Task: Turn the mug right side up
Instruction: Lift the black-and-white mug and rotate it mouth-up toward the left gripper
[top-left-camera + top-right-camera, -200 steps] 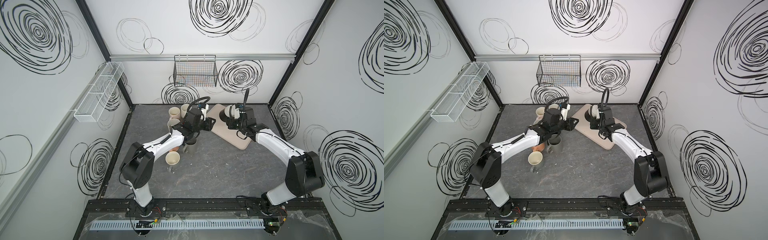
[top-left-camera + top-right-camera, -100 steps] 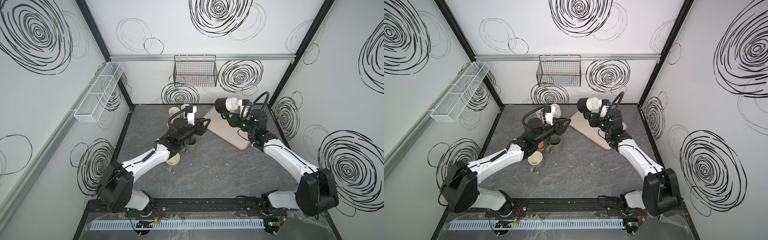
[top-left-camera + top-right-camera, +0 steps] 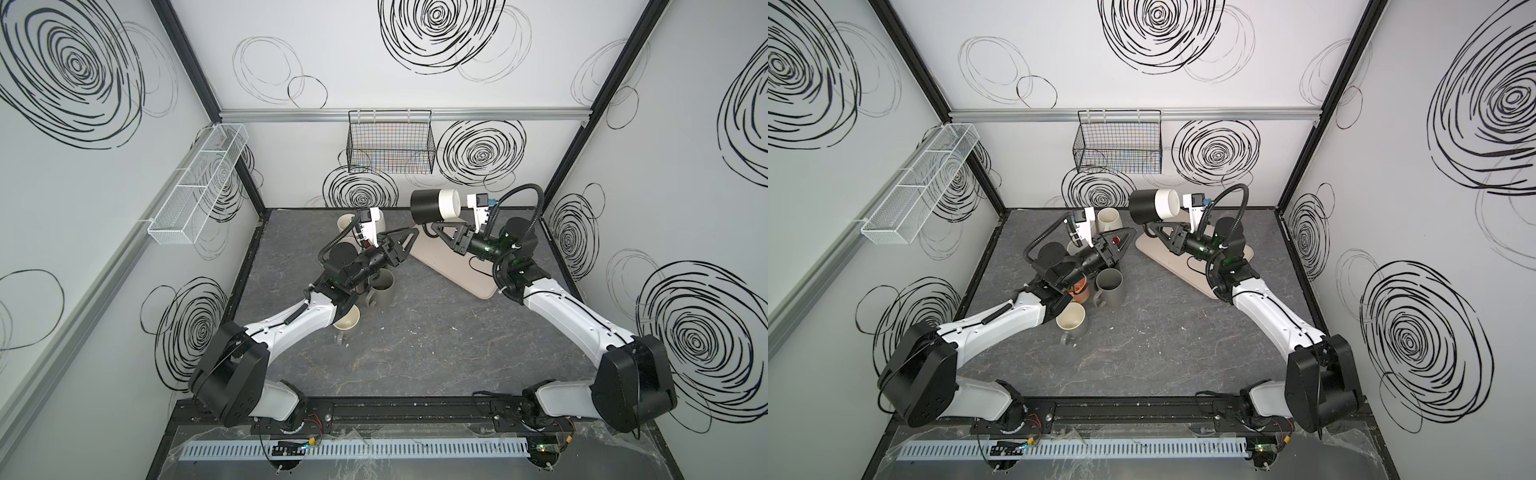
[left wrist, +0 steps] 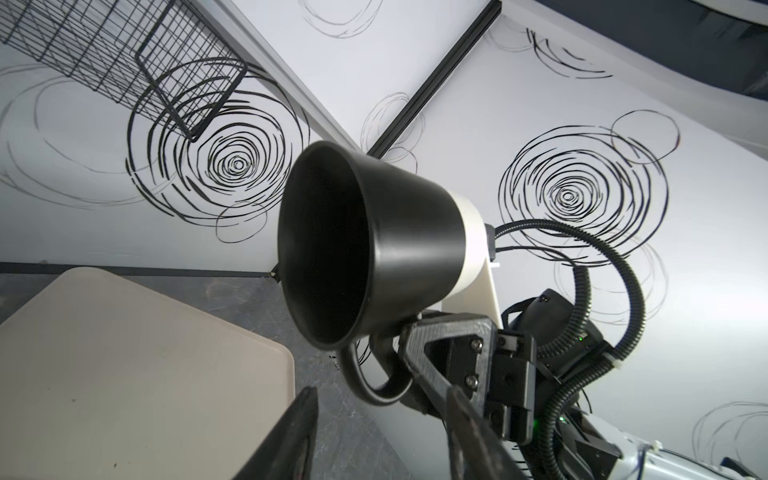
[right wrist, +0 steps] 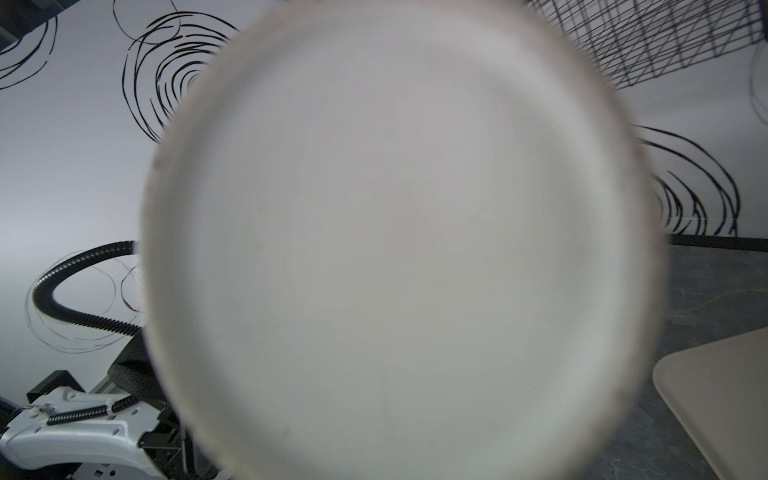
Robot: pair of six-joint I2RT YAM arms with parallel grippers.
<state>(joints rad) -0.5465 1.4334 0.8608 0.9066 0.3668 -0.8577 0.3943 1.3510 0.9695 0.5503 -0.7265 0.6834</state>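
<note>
The mug (image 3: 434, 205) (image 3: 1154, 206), black with a white base, hangs in the air on its side above the far end of the beige tray (image 3: 457, 270). Its mouth faces my left gripper. My right gripper (image 3: 432, 227) (image 3: 1148, 228) is shut on the mug's handle, under the body. In the left wrist view the mug (image 4: 374, 253) shows its dark inside, its handle pinched by the right fingers (image 4: 432, 353). The mug's white base (image 5: 395, 232) fills the right wrist view and hides the jaws there. My left gripper (image 3: 417, 230) (image 3: 1133, 232) (image 4: 380, 392) is open, close to the handle, holding nothing.
A grey mug (image 3: 382, 286), a cream mug (image 3: 347, 322) and an orange mug (image 3: 1079, 291) stand upright under the left arm. Another cream mug (image 3: 1108, 220) stands at the back. A black wire basket (image 3: 390, 145) hangs on the back wall and a white mesh shelf (image 3: 199, 187) on the left wall.
My right gripper has lifted the mug off the tray and turned it onto its side. The left arm has swung up toward it, and its jaws have spread wider.
</note>
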